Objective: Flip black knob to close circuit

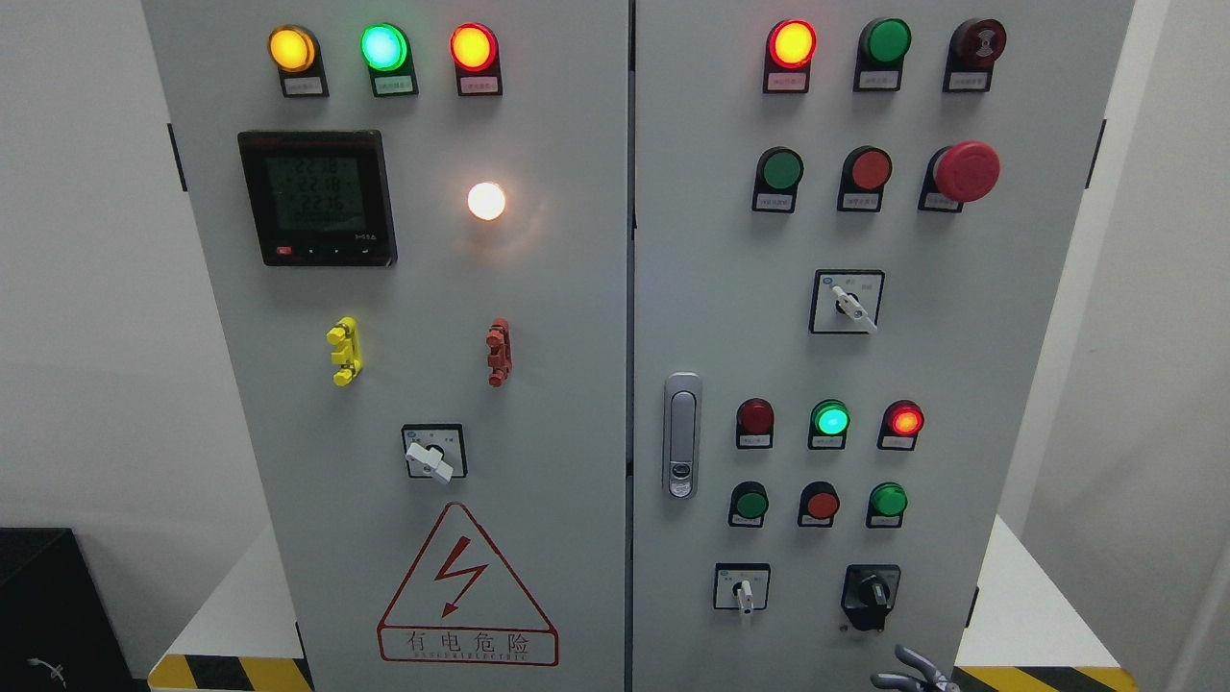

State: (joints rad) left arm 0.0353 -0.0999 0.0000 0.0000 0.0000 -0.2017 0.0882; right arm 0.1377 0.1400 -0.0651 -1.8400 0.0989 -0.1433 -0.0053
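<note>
The black knob (872, 593) sits on a black square plate at the lower right of the grey cabinet's right door (730, 317). Its handle points down. Just below it and a little to the right, the grey fingertips (906, 657) of my right hand (915, 672) rise over the picture's bottom edge. They are spread, hold nothing and stay a short way clear of the knob. The rest of that hand and its arm are out of frame. My left hand does not show.
A white selector switch (742, 588) sits left of the knob, with rows of round buttons and lit lamps (829, 420) above. A door latch (681, 434) lies at the door's left edge. The left door carries a meter (317, 197) and a warning triangle (467, 586).
</note>
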